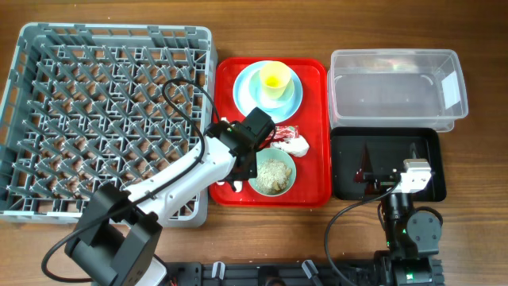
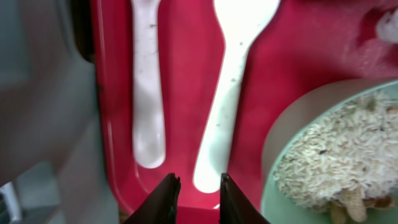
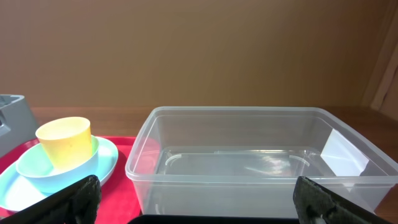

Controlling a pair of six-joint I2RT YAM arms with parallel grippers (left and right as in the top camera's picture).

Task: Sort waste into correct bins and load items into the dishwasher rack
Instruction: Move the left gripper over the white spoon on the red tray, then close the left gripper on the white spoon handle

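Observation:
Two white plastic utensils, the fork and spoon, lie side by side on the red tray (image 2: 186, 74); I cannot tell which is which. One lies at the left (image 2: 148, 93); the other (image 2: 230, 93) widens at its top. My left gripper (image 2: 197, 190) hovers narrowly open just short of the right utensil's handle end, holding nothing. The pale green bowl (image 2: 280, 205) of rice (image 2: 342, 155) sits to its right. From overhead, the left gripper (image 1: 236, 167) is beside this bowl (image 1: 274, 173). My right gripper (image 3: 202, 205) stands wide open and empty over the black tray (image 1: 429, 187), facing the clear tub (image 3: 249, 162).
The grey rack (image 1: 32, 119) lies left of the red tray (image 1: 313, 191). A yellow cup (image 1: 275, 77) stands in a blue bowl (image 1: 266, 95) on a blue plate (image 1: 242, 87) at the tray's back. A red wrapper (image 1: 283, 135) and white napkin (image 1: 296, 144) lie mid-tray.

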